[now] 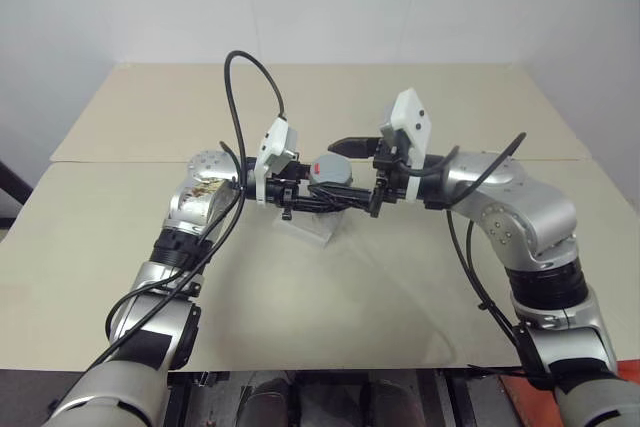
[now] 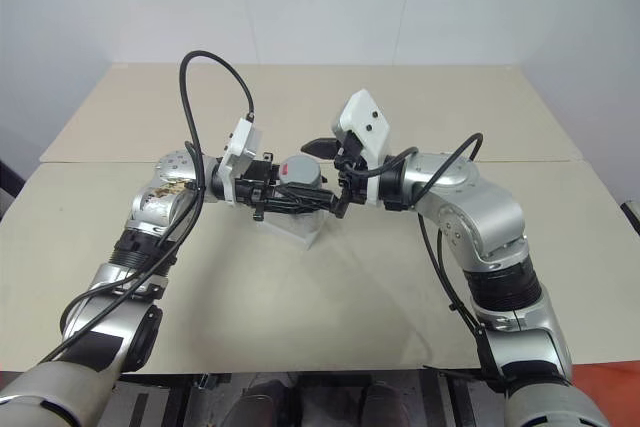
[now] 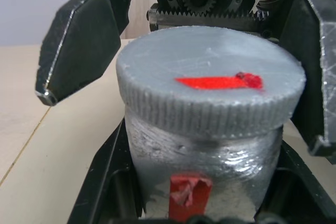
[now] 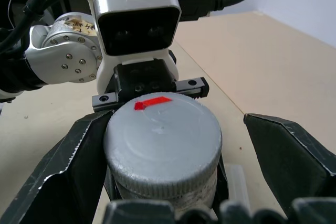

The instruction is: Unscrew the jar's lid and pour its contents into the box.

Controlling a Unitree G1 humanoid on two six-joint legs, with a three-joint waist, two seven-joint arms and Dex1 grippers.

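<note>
Matt grey ribbed plastic lid (image 3: 210, 90), cloudy scuffed jar (image 3: 202, 158), clear plastic box (image 1: 312, 227), matt beige table (image 1: 330, 297)

from my seat the head views look evenly lit, soft light from above, bright enough with no harsh contrast. the bench (image 1: 330, 297) carries only faint, diffuse shadows under the arms. the silver arm shells show mild highlights, no blown glare. in the left wrist view the lid (image 3: 210, 85) is sharp, while the bench behind goes soft. in the right wrist view the nearest black finger edges are slightly blurred.
</note>
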